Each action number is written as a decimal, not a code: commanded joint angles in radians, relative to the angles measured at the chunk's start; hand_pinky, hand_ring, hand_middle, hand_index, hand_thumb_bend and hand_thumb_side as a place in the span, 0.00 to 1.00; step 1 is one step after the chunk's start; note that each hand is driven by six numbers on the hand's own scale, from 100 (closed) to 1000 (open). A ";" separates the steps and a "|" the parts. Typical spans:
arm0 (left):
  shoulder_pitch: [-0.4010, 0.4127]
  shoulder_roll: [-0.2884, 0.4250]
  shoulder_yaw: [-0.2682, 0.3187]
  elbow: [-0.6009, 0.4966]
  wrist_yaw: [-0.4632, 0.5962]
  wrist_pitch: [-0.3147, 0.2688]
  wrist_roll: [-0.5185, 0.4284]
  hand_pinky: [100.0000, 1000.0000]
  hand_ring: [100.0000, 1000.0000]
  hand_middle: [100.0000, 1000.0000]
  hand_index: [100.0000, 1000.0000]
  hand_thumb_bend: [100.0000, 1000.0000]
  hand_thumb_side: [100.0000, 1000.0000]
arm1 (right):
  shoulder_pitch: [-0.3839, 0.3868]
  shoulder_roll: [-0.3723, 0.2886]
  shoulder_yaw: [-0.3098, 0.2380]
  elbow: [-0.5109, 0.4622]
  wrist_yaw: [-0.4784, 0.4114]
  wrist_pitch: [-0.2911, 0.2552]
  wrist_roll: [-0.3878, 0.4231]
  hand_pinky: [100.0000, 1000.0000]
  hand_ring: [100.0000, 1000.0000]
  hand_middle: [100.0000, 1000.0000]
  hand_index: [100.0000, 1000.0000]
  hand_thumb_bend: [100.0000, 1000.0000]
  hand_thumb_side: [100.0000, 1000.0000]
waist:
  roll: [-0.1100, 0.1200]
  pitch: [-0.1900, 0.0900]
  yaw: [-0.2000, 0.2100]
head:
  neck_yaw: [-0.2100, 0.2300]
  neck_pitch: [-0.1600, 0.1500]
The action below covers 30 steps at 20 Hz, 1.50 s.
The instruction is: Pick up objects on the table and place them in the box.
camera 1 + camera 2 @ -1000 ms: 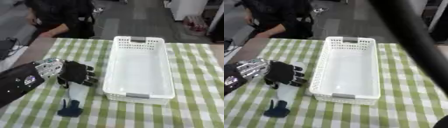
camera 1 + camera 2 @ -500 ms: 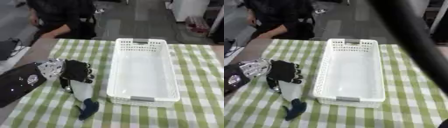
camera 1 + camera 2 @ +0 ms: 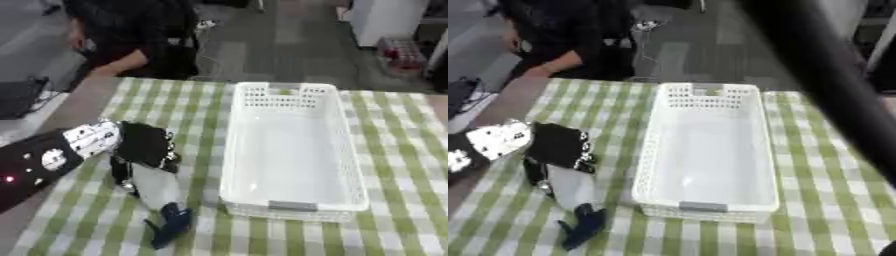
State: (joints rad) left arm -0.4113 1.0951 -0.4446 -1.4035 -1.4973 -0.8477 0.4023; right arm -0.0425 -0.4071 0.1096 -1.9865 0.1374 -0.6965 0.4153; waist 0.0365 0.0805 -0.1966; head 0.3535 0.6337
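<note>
A pale grey bottle-like object (image 3: 156,186) with a dark blue end (image 3: 171,226) lies slanted on the green checked cloth, blue end toward me. My left hand (image 3: 145,145), black, sits over its upper end with fingers curled round it. The white perforated basket (image 3: 231,165) stands lengthwise just to the right of the object, with nothing showing inside. Something close to the lens crosses the right eye view as a dark blurred bar. A dark sliver at the lower right corner (image 3: 887,248) is all that shows where my right hand would be.
The green and white checked cloth (image 3: 402,150) covers the table. A person in dark clothes (image 3: 140,40) sits at the far left edge, not touching anything. A bare brown table edge (image 3: 83,100) runs along the left.
The whole picture has shifted slightly, so the camera moved. The object's blue end has swung right, toward the basket, with my left hand still on its upper end.
</note>
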 commanded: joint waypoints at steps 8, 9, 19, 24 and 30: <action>-0.057 0.077 0.105 -0.069 0.321 -0.059 -0.238 0.00 0.00 0.00 0.09 0.00 0.41 | 0.011 -0.032 -0.013 -0.014 0.004 -0.108 0.097 0.19 0.41 0.38 0.49 0.00 1.00 | 0.006 -0.030 0.010 | 0.007 0.004; -0.065 0.078 0.107 -0.077 0.343 -0.059 -0.257 0.00 0.00 0.00 0.09 0.00 0.41 | 0.011 -0.033 -0.013 -0.014 0.003 -0.108 0.097 0.19 0.41 0.38 0.49 0.00 1.00 | 0.006 -0.031 0.010 | 0.007 0.003; -0.200 0.020 0.106 -0.061 0.459 -0.053 -0.374 0.00 0.00 0.00 0.08 0.00 0.41 | -0.014 -0.051 -0.017 -0.014 -0.044 -0.108 0.116 0.19 0.42 0.38 0.49 0.00 1.00 | 0.016 -0.040 -0.012 | 0.030 0.004; -0.276 -0.024 0.094 -0.018 0.456 -0.058 -0.412 0.00 0.00 0.00 0.08 0.00 0.41 | -0.033 -0.057 -0.016 -0.014 -0.076 -0.106 0.147 0.20 0.42 0.38 0.49 0.00 1.00 | 0.020 -0.038 -0.024 | 0.031 0.000; -0.340 -0.065 0.090 0.027 0.434 -0.059 -0.424 0.00 0.00 0.00 0.08 0.00 0.41 | -0.061 -0.063 -0.012 -0.014 -0.118 -0.102 0.184 0.20 0.42 0.38 0.49 0.00 1.00 | 0.029 -0.030 -0.044 | 0.025 -0.017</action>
State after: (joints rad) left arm -0.7279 1.0140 -0.3647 -1.3803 -1.0546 -0.9064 -0.0187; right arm -0.0920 -0.4430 0.1033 -1.9865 0.0324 -0.6597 0.4522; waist 0.0673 0.0598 -0.2405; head 0.3712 0.6338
